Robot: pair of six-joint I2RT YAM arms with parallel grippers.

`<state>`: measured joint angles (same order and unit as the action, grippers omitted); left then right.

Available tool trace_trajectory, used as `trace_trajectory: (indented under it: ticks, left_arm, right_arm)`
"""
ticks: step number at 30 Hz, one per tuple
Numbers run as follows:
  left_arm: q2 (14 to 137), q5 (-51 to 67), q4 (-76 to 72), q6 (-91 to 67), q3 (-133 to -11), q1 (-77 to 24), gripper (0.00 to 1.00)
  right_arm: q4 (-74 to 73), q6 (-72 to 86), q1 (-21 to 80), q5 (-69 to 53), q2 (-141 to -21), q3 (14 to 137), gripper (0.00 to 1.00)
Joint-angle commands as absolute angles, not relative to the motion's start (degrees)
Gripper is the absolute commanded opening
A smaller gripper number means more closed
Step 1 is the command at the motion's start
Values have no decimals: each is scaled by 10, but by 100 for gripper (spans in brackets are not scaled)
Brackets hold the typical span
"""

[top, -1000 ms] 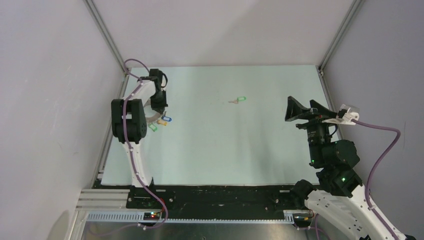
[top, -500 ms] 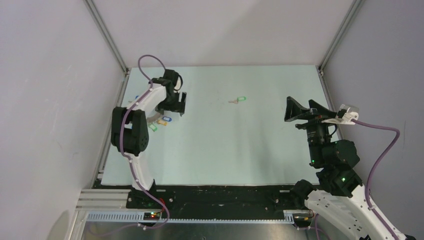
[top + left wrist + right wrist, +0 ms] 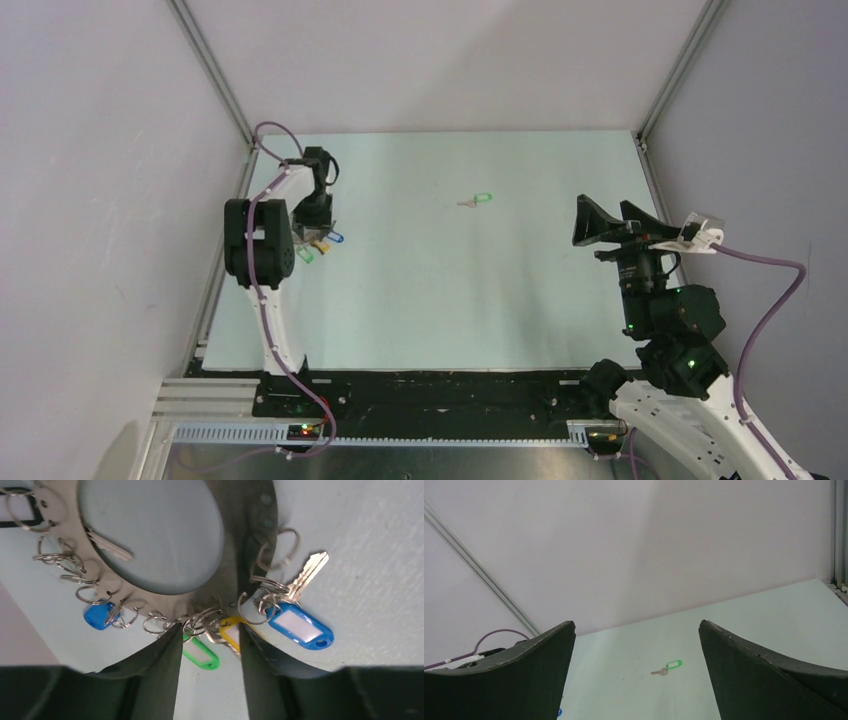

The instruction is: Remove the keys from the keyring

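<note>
The left claw [image 3: 210, 630], fingers apart, straddled the keys [image 3: 227, 632] bunched directly ahead on the near rim of the keyring [image 3: 165, 605]. The right claw [image 3: 636, 622], gaping wide, hung well apart from them.

The keyring [image 3: 150, 605] ran off the left wrist view at 12 o'clock, so its full loop did not show. At 10 o'clock a black tag [image 3: 15, 524] was cut by the edge. The fingers of the left gripper [image 3: 208, 630] covered part of the green tag [image 3: 202, 656] and the yellow tag [image 3: 231, 632]; whether they pinched anything could not be told. From above, that gripper hid most of the ring. The loose key [image 3: 477, 200], at 3 o'clock from it, was too small to read. The right arm [image 3: 700, 420] left the picture at 5 o'clock.
</note>
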<state>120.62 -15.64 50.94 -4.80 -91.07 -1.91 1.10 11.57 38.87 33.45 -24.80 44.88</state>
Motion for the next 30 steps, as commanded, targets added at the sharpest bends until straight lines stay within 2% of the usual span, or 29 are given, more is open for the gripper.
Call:
trace_trajectory:
  ticks: [1, 2, 4, 10, 17, 24, 26, 27, 28, 29, 30]
  left_arm:
    - [1251, -161, 541, -30, -923, -25, 41]
    - [1250, -160, 544, -29, -921, -25, 22]
    - [1243, -160, 545, -27, -912, -27, 3]
    - [1178, -262, 544, -24, -885, -92, 0]
    - [1060, -115, 545, -43, -865, -157, 0]
    - [990, -100, 540, -68, -822, -168, 0]
    - [991, -144, 537, -76, -828, -162, 21]
    - [999, -169, 535, -79, -837, -150, 48]
    - [1004, -178, 532, -84, -841, -142, 59]
    - [1015, -186, 529, -85, -851, -120, 75]
    - [1023, -185, 524, -83, -856, -109, 79]
  right_arm:
    - [19, 113, 386, 336, -234, 453, 100]
    - [16, 110, 387, 338, -232, 453, 100]
    - [15, 108, 386, 345, -229, 453, 100]
    - [17, 111, 385, 340, -240, 452, 100]
    - [18, 114, 385, 325, -254, 453, 100]
    - [20, 129, 385, 311, -270, 453, 100]
    - [22, 134, 385, 306, -274, 453, 100]
    - [23, 137, 384, 304, -274, 453, 100]
    - [22, 139, 385, 300, -275, 453, 100]
    - [23, 142, 384, 297, -275, 453, 100]
    - [23, 143, 384, 296, -275, 453, 100]
